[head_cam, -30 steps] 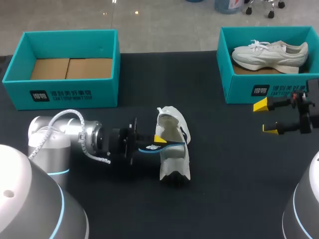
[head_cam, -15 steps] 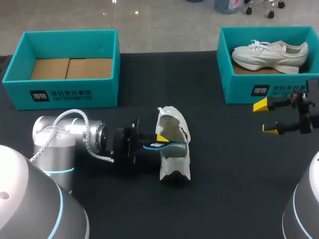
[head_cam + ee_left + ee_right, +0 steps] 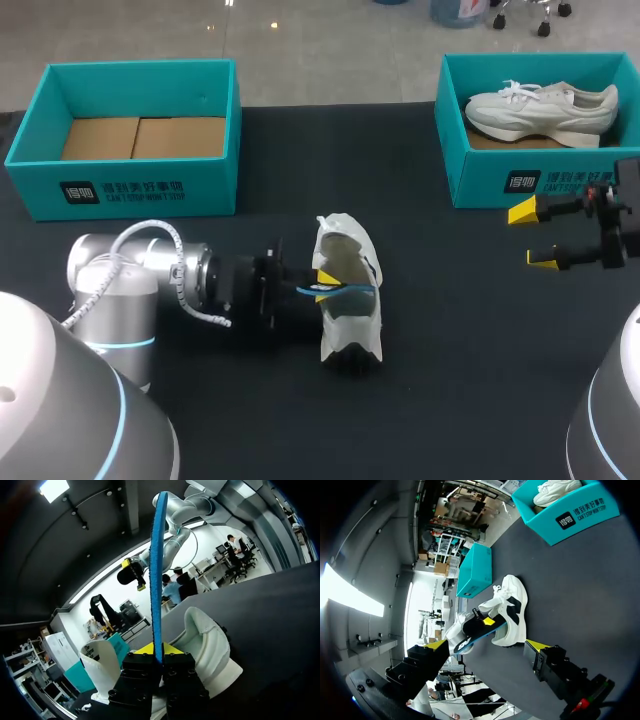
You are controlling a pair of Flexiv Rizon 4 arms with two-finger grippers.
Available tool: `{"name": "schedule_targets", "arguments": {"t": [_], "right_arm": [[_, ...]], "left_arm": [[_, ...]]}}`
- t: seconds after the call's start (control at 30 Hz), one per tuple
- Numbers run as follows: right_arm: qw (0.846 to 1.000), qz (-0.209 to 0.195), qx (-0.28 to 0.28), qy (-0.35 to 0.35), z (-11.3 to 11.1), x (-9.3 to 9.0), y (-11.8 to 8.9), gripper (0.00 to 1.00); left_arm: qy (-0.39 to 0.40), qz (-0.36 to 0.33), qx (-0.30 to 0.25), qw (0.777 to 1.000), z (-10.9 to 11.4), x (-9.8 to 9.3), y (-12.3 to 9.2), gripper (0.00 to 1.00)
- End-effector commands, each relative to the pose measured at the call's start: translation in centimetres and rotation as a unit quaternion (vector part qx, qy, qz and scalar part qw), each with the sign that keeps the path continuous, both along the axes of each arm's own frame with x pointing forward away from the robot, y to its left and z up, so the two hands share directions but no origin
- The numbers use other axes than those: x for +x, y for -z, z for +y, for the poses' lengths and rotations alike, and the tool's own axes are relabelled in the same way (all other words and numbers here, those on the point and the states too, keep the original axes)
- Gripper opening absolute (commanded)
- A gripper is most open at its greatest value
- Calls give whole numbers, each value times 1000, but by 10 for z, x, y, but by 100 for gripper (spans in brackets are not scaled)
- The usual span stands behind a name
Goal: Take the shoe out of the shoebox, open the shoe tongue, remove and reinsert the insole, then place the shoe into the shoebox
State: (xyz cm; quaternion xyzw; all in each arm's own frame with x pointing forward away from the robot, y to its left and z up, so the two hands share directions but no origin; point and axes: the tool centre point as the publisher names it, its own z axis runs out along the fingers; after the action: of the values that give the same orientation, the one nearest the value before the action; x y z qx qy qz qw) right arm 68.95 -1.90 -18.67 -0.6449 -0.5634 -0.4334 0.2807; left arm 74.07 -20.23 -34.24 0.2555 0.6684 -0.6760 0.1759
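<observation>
Since the left claw (image 3: 322,289) is clamped on the thin edge of the blue insole (image 3: 338,291), I judge the step in hand to be the insole work. The pictures alone do not say whether it is going in or coming out. To do it well, the claw should travel along the length of the white shoe (image 3: 347,255), not across it. That way the insole slides flat against the shoe's floor instead of buckling at the collar or catching the tongue. The grip is narrow and the insole is soft, so a slow, straight push seems wise. Nothing pins the shoe, and it may skid on the worktop (image 3: 450,340).

In the left wrist view the insole (image 3: 158,570) stands up from between the fingers, edge on, with the shoe (image 3: 210,645) just ahead of the claw (image 3: 157,652). The shoe lies mid-worktop, its opening turned toward the left arm.

The right claw (image 3: 533,235) hangs well apart from the shoe, fingers spread, holding nothing. It is just in front of the right shoebox (image 3: 490,165), which holds a second white shoe (image 3: 540,108). The left shoebox (image 3: 130,185) holds no shoe.
</observation>
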Motion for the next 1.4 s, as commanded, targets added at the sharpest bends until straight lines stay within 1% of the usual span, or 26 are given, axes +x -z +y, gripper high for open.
{"name": "schedule_targets", "arguments": {"t": [0.03, 0.17, 0.2, 0.3, 0.33, 0.37, 0.53, 0.57, 0.6, 0.67, 0.7, 0.73, 0.77, 0.87, 0.93, 0.97, 1.0, 1.2, 1.4], "right_arm": [[1000, 0, -1, 2, 1, -1, 0, 100], [1000, 0, -1, 2, 1, -1, 0, 100], [1000, 0, -1, 2, 1, -1, 0, 100], [1000, 0, -1, 2, 1, -1, 0, 100], [1000, 0, -1, 2, 1, -1, 0, 100], [1000, 0, -1, 2, 1, -1, 0, 100], [1000, 0, -1, 2, 1, -1, 0, 100], [1000, 0, -1, 2, 1, -1, 0, 100], [1000, 0, -1, 2, 1, -1, 0, 100], [1000, 0, -1, 2, 1, -1, 0, 100], [1000, 0, -1, 2, 1, -1, 0, 100], [1000, 0, -1, 2, 1, -1, 0, 100], [1000, 0, -1, 2, 1, -1, 0, 100], [1000, 0, -1, 2, 1, -1, 0, 100], [1000, 0, -1, 2, 1, -1, 0, 100], [1000, 0, -1, 2, 1, -1, 0, 100], [1000, 0, -1, 2, 1, -1, 0, 100], [1000, 0, -1, 2, 1, -1, 0, 100], [1000, 0, -1, 2, 1, -1, 0, 100]], "left_arm": [[0, 3, 0, 1000, -4, 0, 1, 0], [-1, 1, -2, 1000, -2, -3, -6, 0], [-1, 0, -2, 1000, -2, -4, -8, 4], [2, -4, -5, 1000, -2, -8, -13, 7], [4, -7, -7, 1000, -2, -10, -15, 11], [5, -9, -8, 1000, -2, -12, -17, 11], [7, -12, -8, 1000, -2, -14, -20, 20], [9, -9, -6, 1000, -3, -13, -19, 20], [9, -8, -6, 1000, -3, -12, -18, 0], [7, -8, -5, 1000, -3, -11, -17, 0], [7, -8, -6, 1000, -4, -12, -18, 6], [7, -8, -6, 1000, -4, -13, -19, 23], [8, -9, -5, 1000, -4, -15, -20, 36], [10, -11, -7, 1000, -4, -18, -22, 29], [10, -11, -7, 1000, -3, -18, -22, 22], [10, -10, -6, 1000, -3, -17, -21, 14], [10, -10, -6, 1000, -4, -17, -21, 1], [11, -11, 2, 1000, -8, -14, -18, 0], [6, -6, 17, 1000, -8, -8, -9, 0]]}}
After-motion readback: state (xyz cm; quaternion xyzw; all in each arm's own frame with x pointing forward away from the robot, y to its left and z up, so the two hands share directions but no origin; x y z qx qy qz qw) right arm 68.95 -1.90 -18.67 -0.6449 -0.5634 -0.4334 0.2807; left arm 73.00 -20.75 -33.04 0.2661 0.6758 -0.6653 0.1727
